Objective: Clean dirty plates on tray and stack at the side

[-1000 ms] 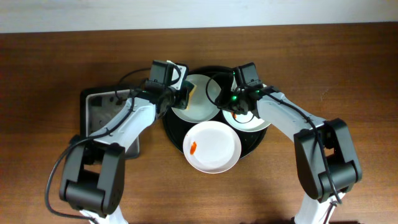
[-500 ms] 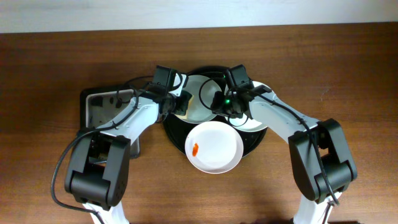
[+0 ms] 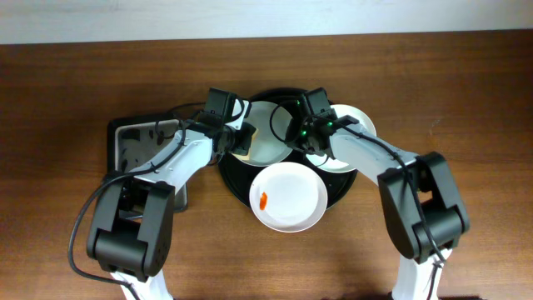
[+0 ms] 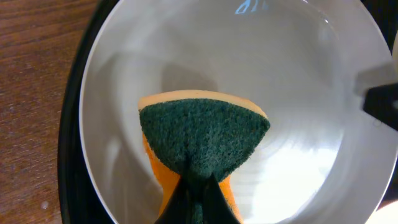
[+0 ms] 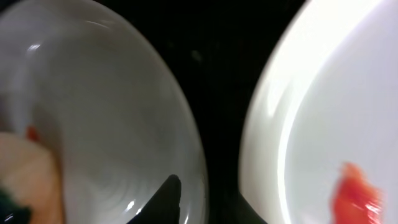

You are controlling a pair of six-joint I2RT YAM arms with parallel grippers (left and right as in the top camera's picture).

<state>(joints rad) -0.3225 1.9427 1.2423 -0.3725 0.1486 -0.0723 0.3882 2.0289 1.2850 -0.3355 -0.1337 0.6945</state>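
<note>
The left gripper [image 4: 196,199] is clamped on a green-and-orange sponge [image 4: 202,140], which is pressed into the dirty plate [image 4: 261,56] directly ahead of its fingertips, on the tray [image 4: 67,162]. The right gripper [image 3: 301,139] sits at that plate's opposite rim, with one dark finger [image 5: 166,196] just inside it; its jaws are slightly open, but whether they are moving cannot be determined. A second plate [image 5: 311,106] with a red smear [image 5: 354,186] lies just right of that finger.

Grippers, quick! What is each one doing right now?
Left gripper: closed on the sponge.
Right gripper: slightly open, by a plate rim; cannot tell if it is moving.
</note>
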